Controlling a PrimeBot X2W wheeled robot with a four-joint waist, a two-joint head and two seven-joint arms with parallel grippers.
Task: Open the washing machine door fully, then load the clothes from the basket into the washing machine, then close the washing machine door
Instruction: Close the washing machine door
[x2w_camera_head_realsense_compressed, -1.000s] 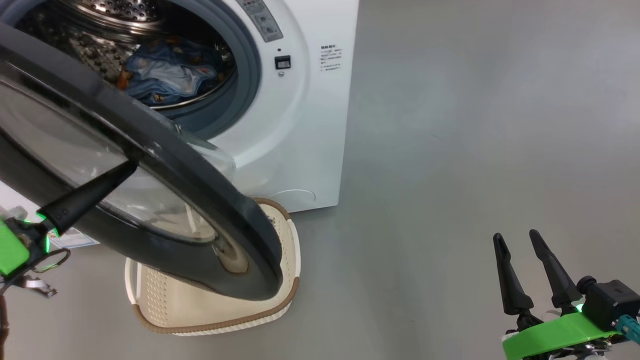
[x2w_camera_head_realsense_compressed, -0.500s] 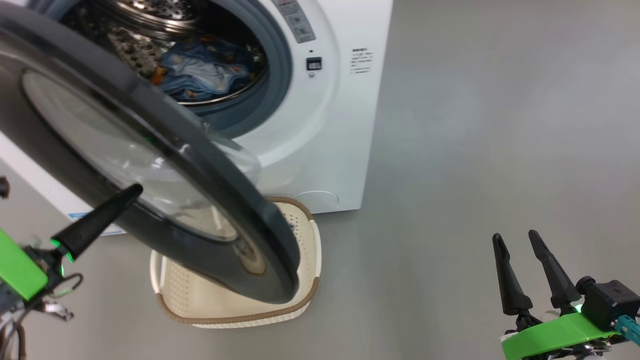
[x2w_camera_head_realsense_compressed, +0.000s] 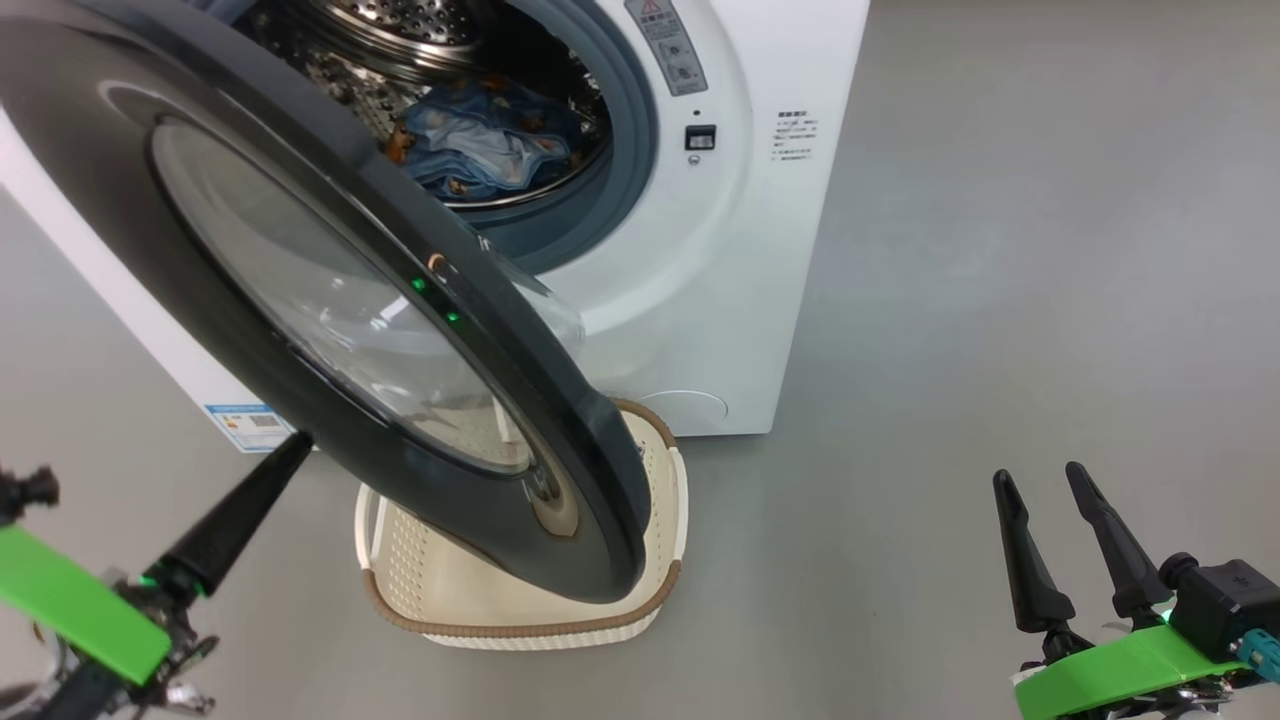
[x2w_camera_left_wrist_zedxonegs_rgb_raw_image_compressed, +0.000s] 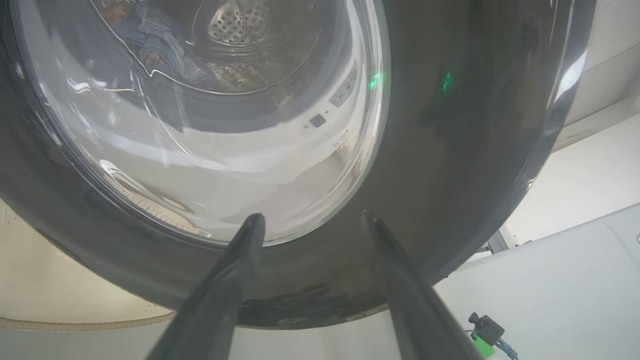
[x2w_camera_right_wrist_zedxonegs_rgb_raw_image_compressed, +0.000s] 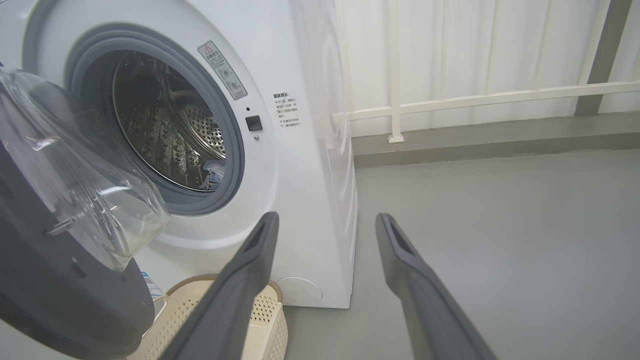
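Observation:
The white washing machine (x2w_camera_head_realsense_compressed: 760, 260) stands open. Its door (x2w_camera_head_realsense_compressed: 330, 170), black-rimmed with bulging glass, is swung out over the cream basket (x2w_camera_head_realsense_compressed: 520, 625) and hides much of it. Light-blue clothes (x2w_camera_head_realsense_compressed: 480, 140) lie in the steel drum. My left gripper (x2w_camera_left_wrist_zedxonegs_rgb_raw_image_compressed: 312, 220) is open just short of the door's (x2w_camera_left_wrist_zedxonegs_rgb_raw_image_compressed: 450, 150) lower rim, not touching it. In the head view one of its fingers (x2w_camera_head_realsense_compressed: 235, 515) points up at that rim. My right gripper (x2w_camera_head_realsense_compressed: 1060, 535) is open and holds nothing at the lower right, far from the machine. Its wrist view shows the drum's clothes (x2w_camera_right_wrist_zedxonegs_rgb_raw_image_compressed: 214, 176), the door (x2w_camera_right_wrist_zedxonegs_rgb_raw_image_compressed: 60, 295) and the basket (x2w_camera_right_wrist_zedxonegs_rgb_raw_image_compressed: 260, 320).
Grey floor (x2w_camera_head_realsense_compressed: 1000, 300) stretches to the right of the machine. A white railing (x2w_camera_right_wrist_zedxonegs_rgb_raw_image_compressed: 450, 100) and pale wall run behind it. A blue label (x2w_camera_head_realsense_compressed: 250, 425) sits low on the machine's front.
The head camera has moved, so the scene sits further right. My left gripper has drawn back down off the door's glass to below its rim. The right gripper has moved only slightly.

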